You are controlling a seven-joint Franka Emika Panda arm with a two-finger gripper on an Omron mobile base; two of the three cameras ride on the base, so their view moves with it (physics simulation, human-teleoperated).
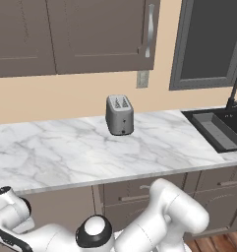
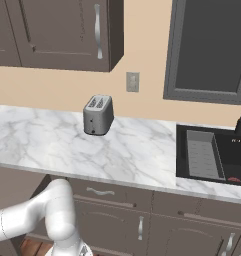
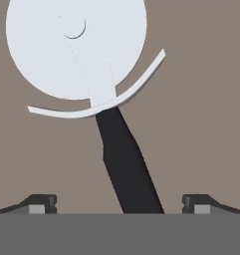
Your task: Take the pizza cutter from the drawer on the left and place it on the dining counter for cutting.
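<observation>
So the claw (image 3: 119,204) is sitting wide open, its 2 dark fingertips (image 3: 41,203) spread far apart and gripping nothing, while the pizza cutter (image 3: 91,94) is lying flat on a plain grey-brown surface right in front of it. The cutter's black handle is running down between the 2 tips without touching either, and the round white wheel is lying further out ahead of the claw, slightly off toward the left tip.

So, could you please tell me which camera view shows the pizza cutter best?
The hand view: the pizza cutter lies close below the open claw, wheel and black handle plain. The two base views look over the toaster and worktop instead.
</observation>
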